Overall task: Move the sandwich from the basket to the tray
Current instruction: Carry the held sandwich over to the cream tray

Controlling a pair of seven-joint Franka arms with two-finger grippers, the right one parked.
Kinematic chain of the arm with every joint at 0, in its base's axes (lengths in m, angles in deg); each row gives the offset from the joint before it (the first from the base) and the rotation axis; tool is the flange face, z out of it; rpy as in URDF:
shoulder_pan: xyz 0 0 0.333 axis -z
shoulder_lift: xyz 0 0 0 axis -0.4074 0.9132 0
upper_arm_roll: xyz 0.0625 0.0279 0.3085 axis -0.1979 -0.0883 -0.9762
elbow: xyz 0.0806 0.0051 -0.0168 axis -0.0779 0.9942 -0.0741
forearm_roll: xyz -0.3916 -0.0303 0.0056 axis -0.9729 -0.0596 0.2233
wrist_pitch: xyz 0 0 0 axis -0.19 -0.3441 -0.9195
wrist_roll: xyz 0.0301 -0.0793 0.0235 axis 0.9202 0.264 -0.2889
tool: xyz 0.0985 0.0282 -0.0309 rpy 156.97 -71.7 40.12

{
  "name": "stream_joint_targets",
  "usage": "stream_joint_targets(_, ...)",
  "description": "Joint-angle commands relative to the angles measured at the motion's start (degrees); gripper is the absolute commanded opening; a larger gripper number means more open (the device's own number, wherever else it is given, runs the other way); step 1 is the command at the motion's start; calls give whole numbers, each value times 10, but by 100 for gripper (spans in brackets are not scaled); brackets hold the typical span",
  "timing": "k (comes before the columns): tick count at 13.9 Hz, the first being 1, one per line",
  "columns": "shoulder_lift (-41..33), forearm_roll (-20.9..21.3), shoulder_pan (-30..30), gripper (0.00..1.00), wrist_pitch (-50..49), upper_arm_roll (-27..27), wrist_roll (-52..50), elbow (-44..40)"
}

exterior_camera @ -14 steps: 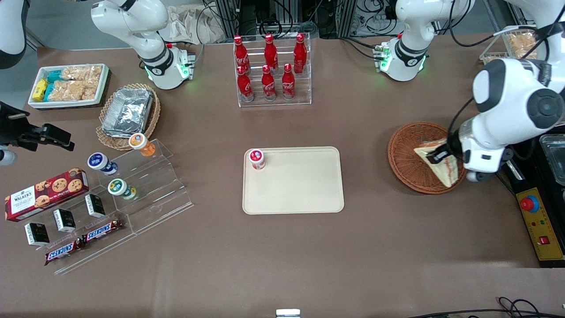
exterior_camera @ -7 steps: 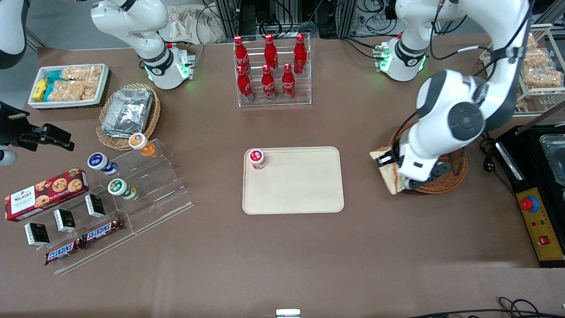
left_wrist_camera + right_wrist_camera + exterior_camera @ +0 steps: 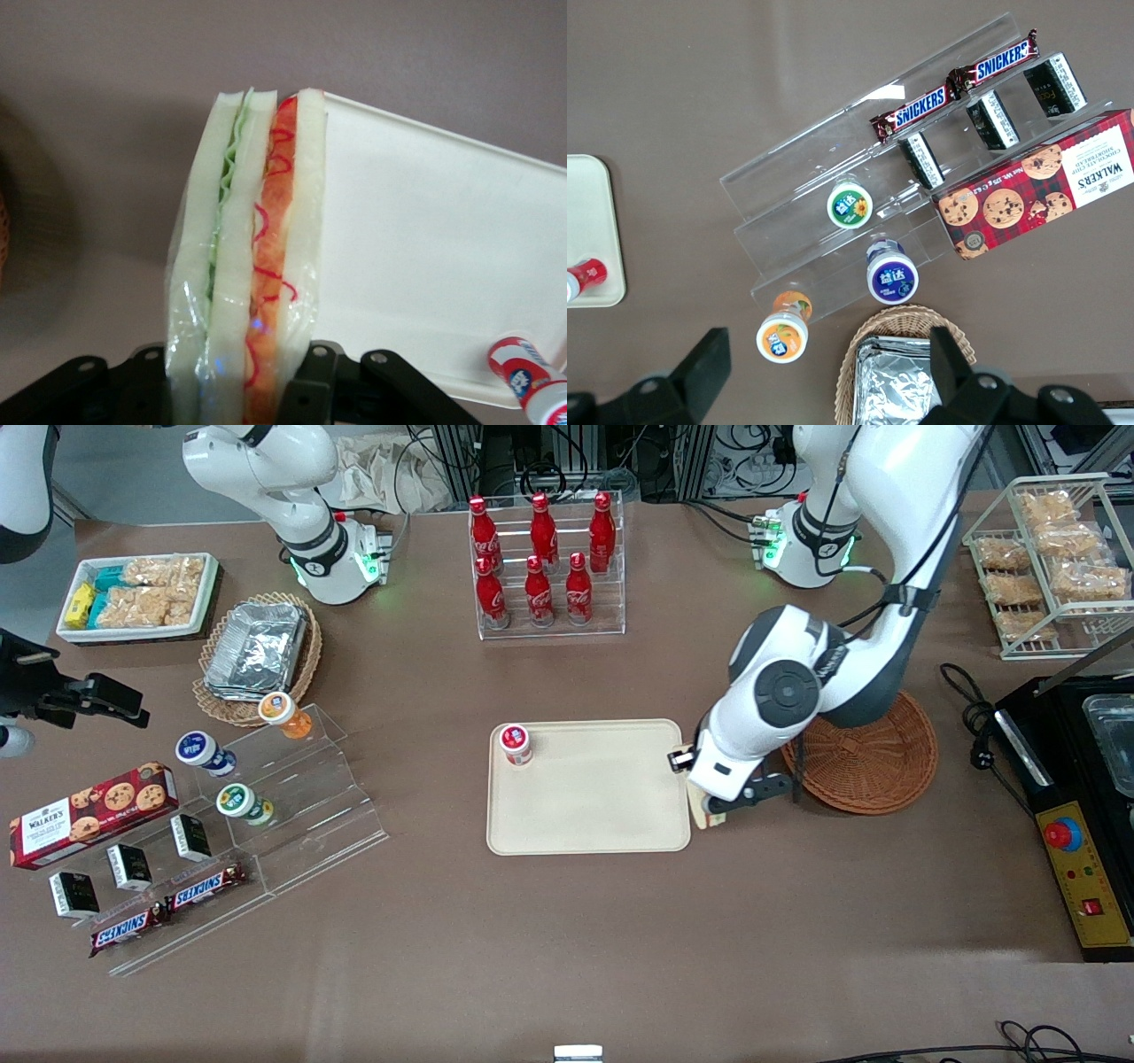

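Observation:
My left gripper (image 3: 702, 797) is shut on the sandwich (image 3: 248, 266), a plastic-wrapped wedge of white bread with green and red-orange filling. It holds the sandwich above the edge of the cream tray (image 3: 594, 815) that faces the basket. In the front view only a small tip of the sandwich (image 3: 702, 816) shows under the wrist. The reddish-brown wicker basket (image 3: 873, 762) lies beside the tray toward the working arm's end and has nothing in it. The tray (image 3: 425, 257) also shows in the left wrist view, beside the sandwich.
A small red-capped cup (image 3: 515, 744) stands in a tray corner and shows in the left wrist view (image 3: 532, 381). A rack of red bottles (image 3: 545, 567) stands farther from the camera. Clear steps with snacks (image 3: 230, 815) lie toward the parked arm's end. A black box (image 3: 1085, 806) sits past the basket.
My gripper has carried the sandwich sideways from above the basket to the tray's edge. The basket holds nothing.

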Motion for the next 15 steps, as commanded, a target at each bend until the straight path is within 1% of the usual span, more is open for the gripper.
stream_joint_targets(1,41,30,25,42,18,-2,-12,-19)
stream_joint_targets(2,52,37,33,39,30,-2,-11,-19)
stream_joint_targets(4,78,64,44,39,46,-2,-12,-19)
stream_joint_targets(5,88,70,50,39,50,-3,-11,-18)
stream_joint_targets(7,100,82,52,40,51,-3,-2,-18)
stream_joint_targets(9,111,108,52,40,51,-2,-2,-18)
stream_joint_targets(14,121,111,53,41,65,-2,-2,-18)
stream_joint_targets(15,122,111,53,44,65,-2,-2,-18)
